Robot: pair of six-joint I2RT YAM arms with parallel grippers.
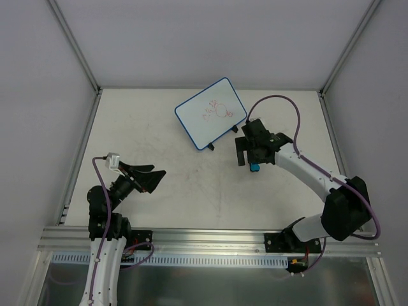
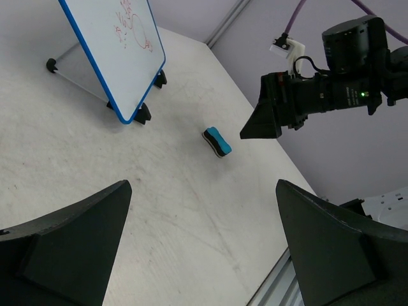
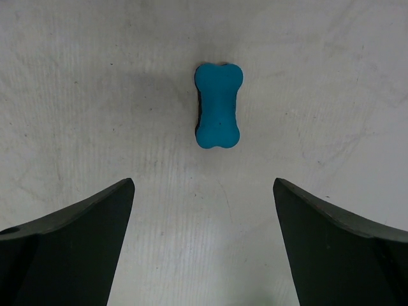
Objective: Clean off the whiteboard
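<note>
One whiteboard (image 1: 210, 113), red-scribbled, stands propped at far-middle of the bench (image 1: 159, 127). The blue eraser (image 3: 217, 105) lies just near-right of it, untouched, below the right claw (image 3: 203, 188). That claw gapes wide, and the eraser's long axis runs crosswise to its closing line. The left claw (image 1: 150, 178) is also spread and well apart.

I am looking down at a small blue bone-shaped eraser block (image 3: 217, 106) lying in the upper middle of my right wrist view, its long axis running up and down the frame. It is resting on a scuffed off-white table (image 1: 191, 191) that is filling the middle of the top view. Pale grey walls (image 1: 191, 38) are closing off the upper part, silver frame posts (image 1: 73, 41) are slanting in from the upper corners, and an aluminium rail (image 1: 210, 239) is running across the bottom.
</note>
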